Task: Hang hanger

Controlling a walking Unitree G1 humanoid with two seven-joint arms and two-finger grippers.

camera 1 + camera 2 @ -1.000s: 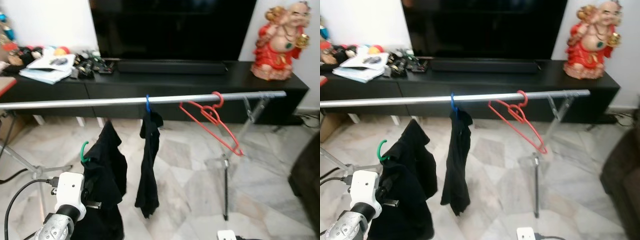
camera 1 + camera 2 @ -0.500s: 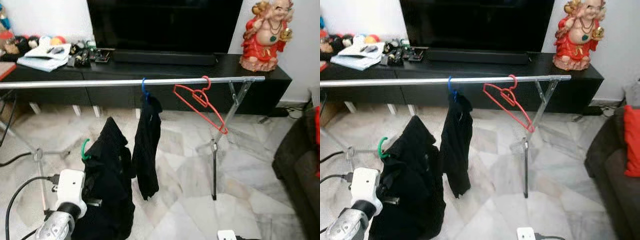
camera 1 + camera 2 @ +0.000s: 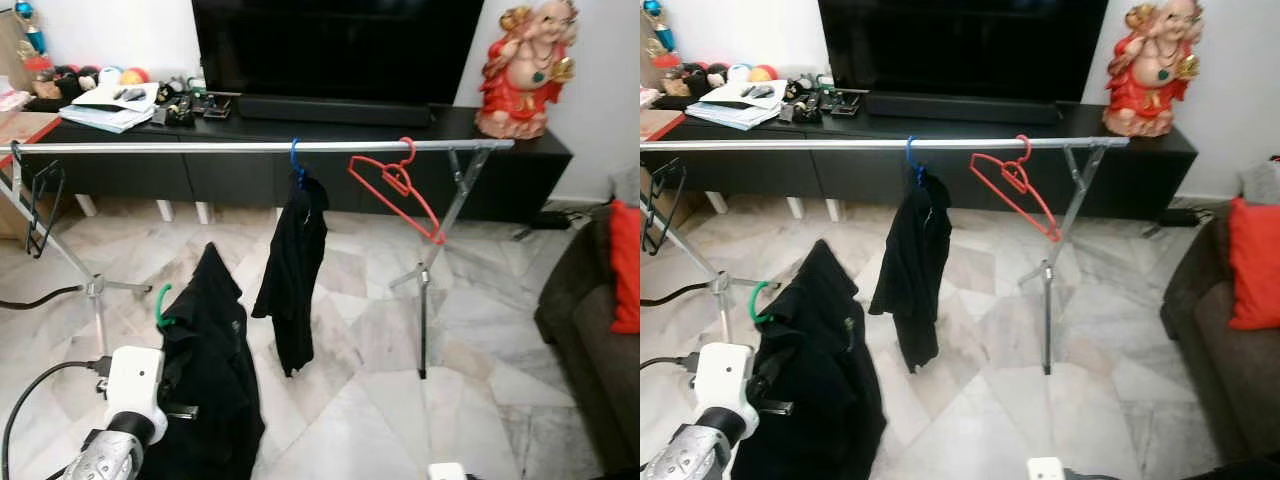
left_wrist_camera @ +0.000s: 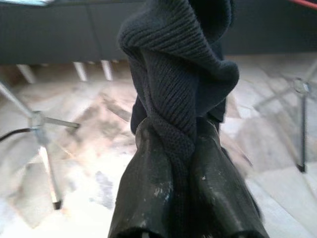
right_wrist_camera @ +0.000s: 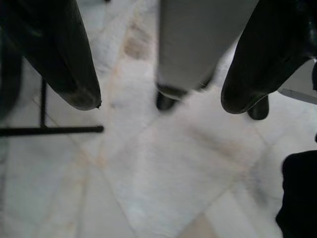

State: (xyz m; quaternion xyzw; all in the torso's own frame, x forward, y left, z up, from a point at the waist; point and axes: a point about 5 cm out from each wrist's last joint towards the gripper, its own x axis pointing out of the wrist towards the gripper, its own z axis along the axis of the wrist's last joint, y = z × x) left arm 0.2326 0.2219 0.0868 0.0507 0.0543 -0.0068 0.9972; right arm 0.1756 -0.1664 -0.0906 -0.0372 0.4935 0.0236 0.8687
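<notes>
My left gripper (image 4: 176, 133) is shut on a fold of a black knitted garment (image 3: 212, 370), low at the left in front of the rack. This garment hangs on a green hanger whose hook (image 3: 163, 306) sticks out beside it. The silver rail (image 3: 200, 147) runs across ahead of me at some distance. On it hang a blue hanger (image 3: 295, 163) carrying another black garment (image 3: 295, 265) and a bare red hanger (image 3: 393, 186). My right gripper (image 5: 162, 101) is open, pointing down at the marble floor with nothing held.
The rack's legs (image 3: 423, 300) stand on the marble floor, with a black wire hanger (image 3: 38, 205) at the rail's left end. Behind are a black TV console (image 3: 330, 150), a red statue (image 3: 520, 70) and a clutter of papers. A dark sofa with a red cushion (image 3: 625, 265) is at right.
The whole view has pulled back from the rack and shifted, so the rail looks farther and more of the sofa shows. My left gripper still holds the garment.
</notes>
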